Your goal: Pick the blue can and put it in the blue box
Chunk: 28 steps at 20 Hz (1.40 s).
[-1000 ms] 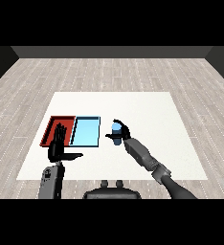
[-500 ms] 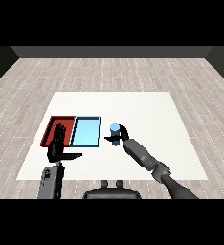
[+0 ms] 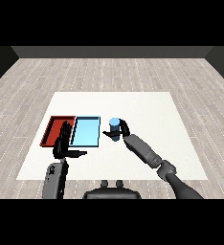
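Red tray point(image 3: 53, 125) and light blue tray point(image 3: 86, 132) side by side, both holding nothing. Blue can point(image 3: 114, 128) gripped in curled right hand point(image 3: 121, 131), just right of light blue tray. Left hand point(image 3: 63, 141) fingers straight.

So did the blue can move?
Yes. The can, held in the right hand, has shifted left, toward the blue tray. It now sits just off the tray's right edge, not yet over it.

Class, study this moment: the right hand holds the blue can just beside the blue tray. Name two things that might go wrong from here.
1. The blue can sits near the light blue tray edge; it might catch the rim.
2. The left hand rests over the red tray beside it; the right hand could crowd it.
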Motion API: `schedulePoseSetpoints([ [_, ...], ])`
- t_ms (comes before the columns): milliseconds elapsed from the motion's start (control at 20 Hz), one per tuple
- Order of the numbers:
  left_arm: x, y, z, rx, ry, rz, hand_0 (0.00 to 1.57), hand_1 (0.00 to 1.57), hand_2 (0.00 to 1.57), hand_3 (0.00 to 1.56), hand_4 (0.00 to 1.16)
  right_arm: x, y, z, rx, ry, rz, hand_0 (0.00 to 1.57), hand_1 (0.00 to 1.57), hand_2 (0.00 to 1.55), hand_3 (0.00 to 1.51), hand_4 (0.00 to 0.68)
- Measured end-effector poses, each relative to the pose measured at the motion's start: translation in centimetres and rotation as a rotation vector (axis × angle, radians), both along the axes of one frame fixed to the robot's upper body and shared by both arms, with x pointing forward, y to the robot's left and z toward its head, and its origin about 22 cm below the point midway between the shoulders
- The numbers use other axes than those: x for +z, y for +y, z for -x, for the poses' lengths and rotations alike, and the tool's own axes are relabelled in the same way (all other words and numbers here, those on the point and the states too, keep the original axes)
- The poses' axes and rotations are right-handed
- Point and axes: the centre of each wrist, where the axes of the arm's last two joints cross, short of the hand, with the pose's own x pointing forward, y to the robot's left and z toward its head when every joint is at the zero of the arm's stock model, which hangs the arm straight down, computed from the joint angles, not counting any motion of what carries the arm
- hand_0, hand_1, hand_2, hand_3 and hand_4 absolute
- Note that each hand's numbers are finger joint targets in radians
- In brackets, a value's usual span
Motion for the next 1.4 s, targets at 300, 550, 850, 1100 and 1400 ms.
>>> schedulePoseSetpoints([
  [300,0.7,-2.7,-0.5,-0.068,0.008,-0.033,0.00,0.00,0.00,0.00,0.00,2.5,-2.0,1.0,0.014,-0.087,0.002,1.51,1.51,1.48,1.41,0.587],
  [550,1.3,-5.7,-1.5,-0.111,0.029,-0.039,0.00,0.00,0.00,0.00,0.00,4.7,-4.1,3.0,0.016,-0.159,-0.010,1.50,1.50,1.47,1.40,0.581],
  [850,1.9,-7.9,-2.4,-0.125,0.043,-0.041,0.00,0.00,0.00,0.00,0.00,6.3,-4.0,3.7,0.017,-0.188,-0.012,1.50,1.50,1.47,1.40,0.581],
  [1100,1.6,-9.7,-2.8,-0.157,0.057,-0.040,0.00,0.00,0.00,0.00,0.00,7.8,-3.8,3.2,0.028,-0.222,-0.023,1.51,1.51,1.47,1.40,0.611],
  [1400,1.1,-11.0,-3.5,-0.194,0.079,-0.031,0.00,0.00,0.00,0.00,0.00,9.4,-3.5,4.6,0.049,-0.272,-0.038,1.50,1.50,1.46,1.39,0.585],
])
